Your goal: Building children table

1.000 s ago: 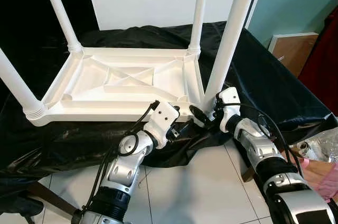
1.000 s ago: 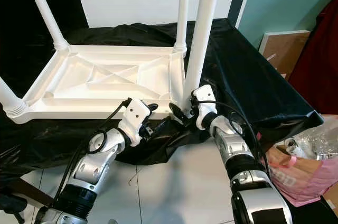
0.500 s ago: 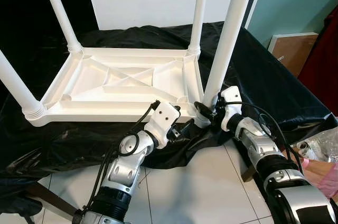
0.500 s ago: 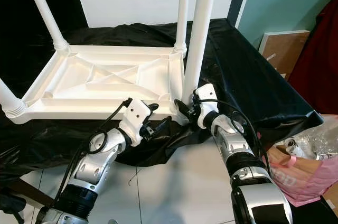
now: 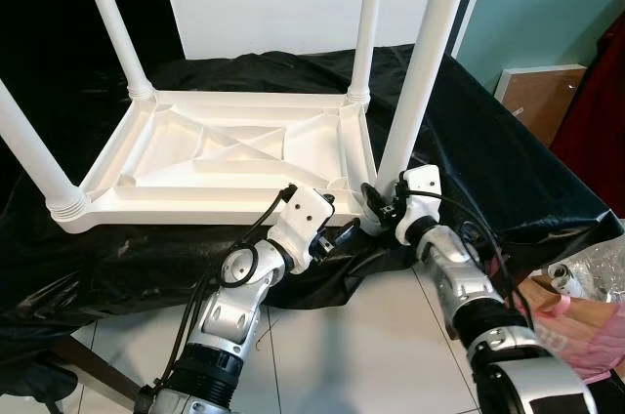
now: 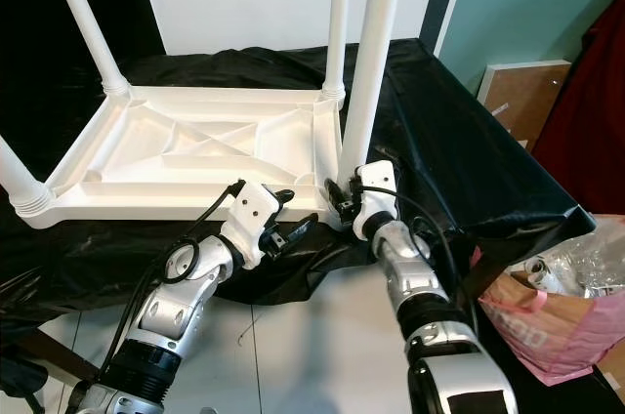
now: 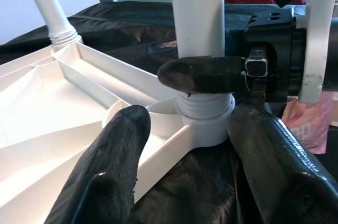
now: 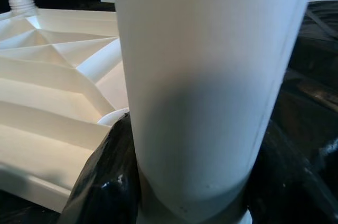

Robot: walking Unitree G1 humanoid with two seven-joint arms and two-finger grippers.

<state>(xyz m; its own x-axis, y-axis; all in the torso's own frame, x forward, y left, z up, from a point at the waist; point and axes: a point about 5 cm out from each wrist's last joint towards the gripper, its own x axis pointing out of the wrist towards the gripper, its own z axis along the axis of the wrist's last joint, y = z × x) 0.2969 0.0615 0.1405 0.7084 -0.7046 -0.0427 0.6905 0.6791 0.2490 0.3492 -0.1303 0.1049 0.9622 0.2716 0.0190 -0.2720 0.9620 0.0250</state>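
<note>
Workpiece: white moulded-plastic children's table top (image 5: 234,155), lying upside down on the black plastic sheet (image 5: 488,160) that covers the table; ribbed underside faces up, four round white legs standing in the corner sockets.
Leg in hand: near-right white tubular leg (image 5: 422,62), upright, its threaded base seated in the corner collar (image 7: 206,123).
Right claw (image 5: 376,209): closed around the base of that leg, one finger (image 7: 203,74) lying across the front of the tube just above the collar.
Left claw (image 5: 337,235): fingers spread wide, empty, just beside the same corner, one finger (image 7: 113,166) either side of the collar.
Handling, my judgement: hollow plastic, light, stiff, smooth and somewhat slippery; the tall leg gives leverage, so a high grip would rock the joint.
Where to hold: low on the leg near the threads for turning; brace the top's corner rim.
</note>
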